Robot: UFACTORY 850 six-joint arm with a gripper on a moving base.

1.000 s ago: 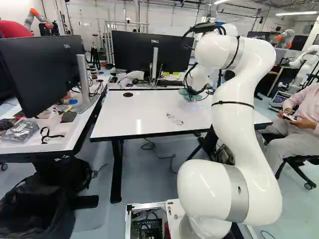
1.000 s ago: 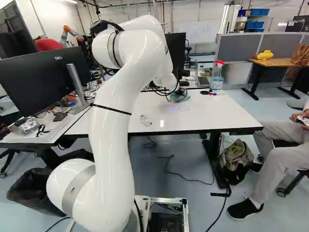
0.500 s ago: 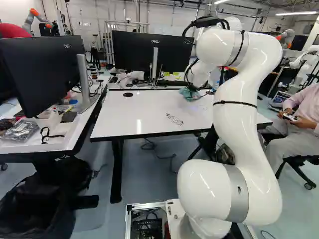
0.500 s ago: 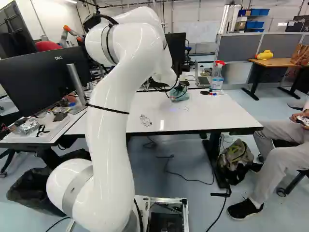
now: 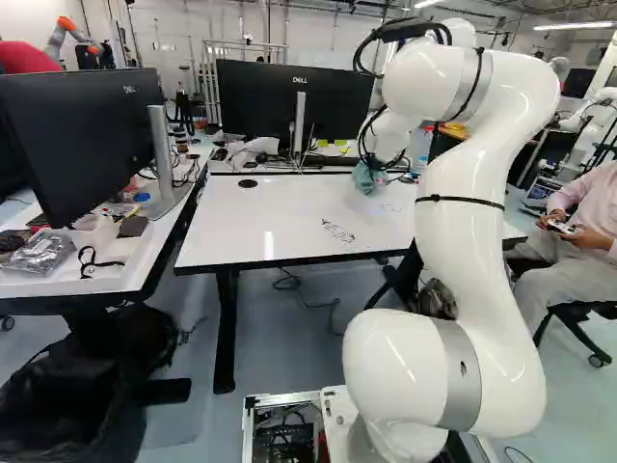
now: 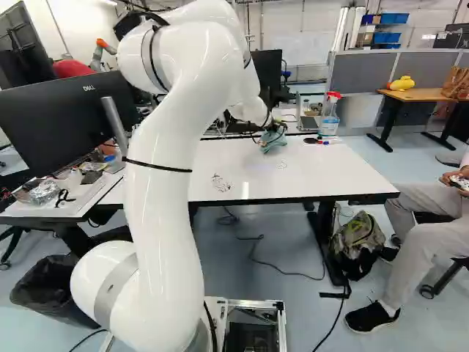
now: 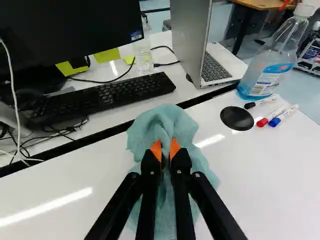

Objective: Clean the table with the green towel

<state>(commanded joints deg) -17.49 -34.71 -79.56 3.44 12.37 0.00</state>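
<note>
Towel (image 7: 155, 120) held at the far side of the table (image 7: 270, 165), bunched cloth pinched by the gripper (image 7: 165, 146), fingers nearly together, presumably leaving loose folds to wipe marks (image 6: 221, 183) towards the table's near edge.

Bright light, streaky glare on tabletop (image 7: 260, 170)

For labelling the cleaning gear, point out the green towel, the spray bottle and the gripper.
Green towel (image 7: 167, 119): wrist view, its bunched folds.
Spray bottle (image 6: 329, 127): right base view, its lower body.
Gripper (image 7: 165, 150): wrist view, midway between its fingertips.
</note>
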